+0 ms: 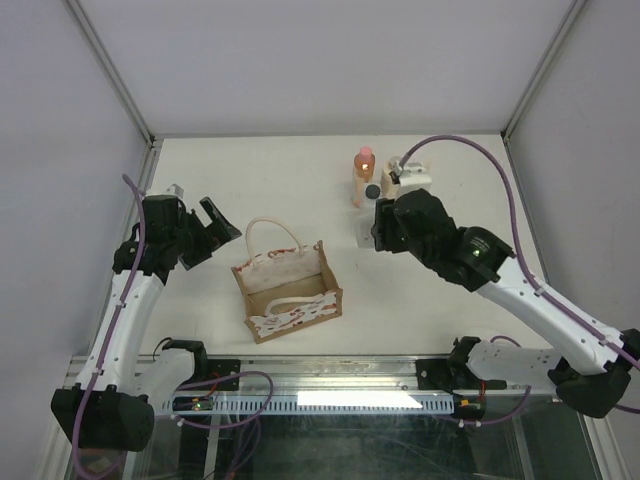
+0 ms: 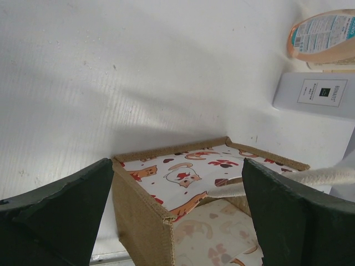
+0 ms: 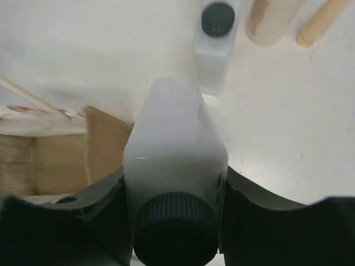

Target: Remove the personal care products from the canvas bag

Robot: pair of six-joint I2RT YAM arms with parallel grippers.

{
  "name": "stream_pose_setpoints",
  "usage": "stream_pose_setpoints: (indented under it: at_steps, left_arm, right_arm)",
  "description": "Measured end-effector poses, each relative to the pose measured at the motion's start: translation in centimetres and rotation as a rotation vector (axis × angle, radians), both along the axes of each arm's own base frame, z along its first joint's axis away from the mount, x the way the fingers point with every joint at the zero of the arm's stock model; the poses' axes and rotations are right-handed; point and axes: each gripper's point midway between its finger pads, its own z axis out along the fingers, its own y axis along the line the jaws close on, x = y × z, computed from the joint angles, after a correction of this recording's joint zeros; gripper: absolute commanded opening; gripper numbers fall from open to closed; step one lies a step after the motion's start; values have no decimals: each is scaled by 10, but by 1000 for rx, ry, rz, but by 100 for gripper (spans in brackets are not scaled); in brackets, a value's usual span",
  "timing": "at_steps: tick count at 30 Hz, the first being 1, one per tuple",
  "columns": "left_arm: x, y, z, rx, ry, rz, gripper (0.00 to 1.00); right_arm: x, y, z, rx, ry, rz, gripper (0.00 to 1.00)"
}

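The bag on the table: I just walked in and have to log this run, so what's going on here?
The right tool is shut on a white bottle, held off to the right of the bag. An orange bottle and a second white bottle already stand on the table behind it. The left tool is open by the bag's left side, holding nothing. From above, no bottle shows inside the bag.

Top cam: right gripper (image 1: 375, 228) covers most of the white bottle (image 1: 361, 236), only a sliver shows. Right wrist cam: tan shapes (image 3: 272, 19) clipped by the top edge & blurry, can't tell what they are. Left wrist cam: orange bottle (image 2: 324, 34) cut off at the corner, label txt too small to read, canvas bag (image 2: 144, 221) bottom out of frame.
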Motion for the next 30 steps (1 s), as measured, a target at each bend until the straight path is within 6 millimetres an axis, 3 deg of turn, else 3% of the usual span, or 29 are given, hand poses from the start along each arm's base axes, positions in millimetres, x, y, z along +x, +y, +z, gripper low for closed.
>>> stream_pose_setpoints:
  at_steps: [6, 10, 20, 25, 30]
  left_arm:
    - [4, 0, -4, 1, 16, 0, 99]
    - [6, 0, -4, 1, 14, 0, 99]
    - [6, 0, -3, 1, 10, 0, 99]
    - [7, 0, -1, 0, 4, 0, 99]
    - [8, 0, 0, 0, 0, 0, 99]
  right_arm:
    - [-8, -14, -88, -198, 214, -37, 0]
    - [-8, -27, -117, -260, 314, -75, 0]
    - [49, -88, -131, -246, 397, -259, 0]
    - [92, -98, -135, -247, 451, -280, 0]
    - [133, -91, -135, -213, 475, -266, 0]
